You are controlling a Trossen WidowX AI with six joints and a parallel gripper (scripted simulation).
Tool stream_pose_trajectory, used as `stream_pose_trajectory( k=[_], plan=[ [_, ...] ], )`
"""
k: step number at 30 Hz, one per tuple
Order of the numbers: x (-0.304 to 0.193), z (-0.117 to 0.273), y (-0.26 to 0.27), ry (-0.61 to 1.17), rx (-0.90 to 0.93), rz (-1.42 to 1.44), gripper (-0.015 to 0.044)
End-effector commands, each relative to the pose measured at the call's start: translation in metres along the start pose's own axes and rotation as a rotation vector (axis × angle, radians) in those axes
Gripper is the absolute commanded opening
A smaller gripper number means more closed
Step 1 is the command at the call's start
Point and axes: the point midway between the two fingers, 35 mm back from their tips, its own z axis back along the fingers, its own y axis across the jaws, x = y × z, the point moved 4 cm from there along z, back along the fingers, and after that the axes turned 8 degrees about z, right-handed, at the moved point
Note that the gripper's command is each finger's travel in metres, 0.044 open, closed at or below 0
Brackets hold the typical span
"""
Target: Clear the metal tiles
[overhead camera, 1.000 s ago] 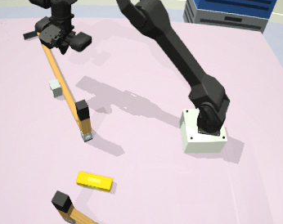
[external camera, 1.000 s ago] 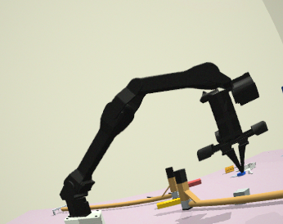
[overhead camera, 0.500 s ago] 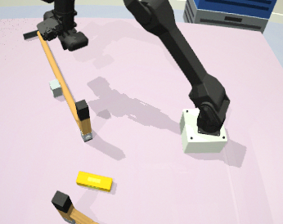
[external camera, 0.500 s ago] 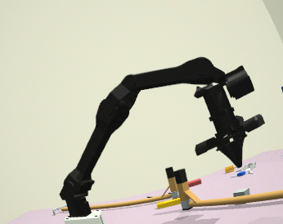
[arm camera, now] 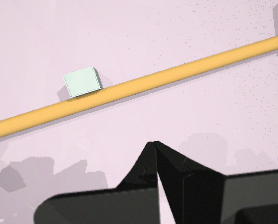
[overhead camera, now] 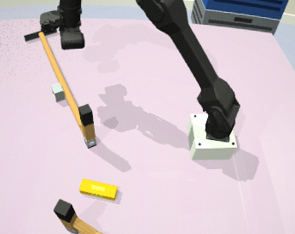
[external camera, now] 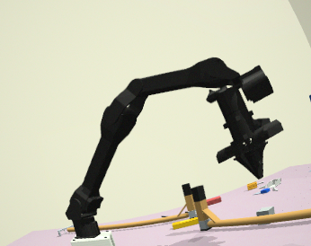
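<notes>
A long tool with a wooden handle (overhead camera: 57, 70) (external camera: 283, 215) (arm camera: 175, 74) lies on the table. It has a dark flat bar (overhead camera: 31, 37) at its far end and an upright, black-capped grip (overhead camera: 89, 130) (external camera: 200, 208) at its near end; it looks like the scraper. My gripper (external camera: 260, 177) (arm camera: 154, 143) is shut, its fingertips together with nothing between them. It hangs in the air above the table, to one side of the handle in the wrist view. The steel bench plate, the metal tiles and the catch box do not show in these views.
A pale block (overhead camera: 58, 91) (external camera: 265, 212) (arm camera: 83, 82) sits right beside the handle. A yellow block (overhead camera: 98, 190) (external camera: 184, 224) and a second wooden-handled tool (overhead camera: 87, 227) (external camera: 135, 224) lie nearer. A red block (external camera: 214, 200) and small parts lie beyond. Crates (overhead camera: 245, 0) stand at the back.
</notes>
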Motion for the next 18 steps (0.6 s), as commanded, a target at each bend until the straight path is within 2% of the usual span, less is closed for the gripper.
stream_pose_trajectory(
  k=[1,18],
  plan=[
    [-0.001,0.005,0.0,-0.01,-0.005,-0.085,0.0],
    [-0.01,0.022,0.002,-0.035,-0.022,-0.521,0.0]
  ],
)
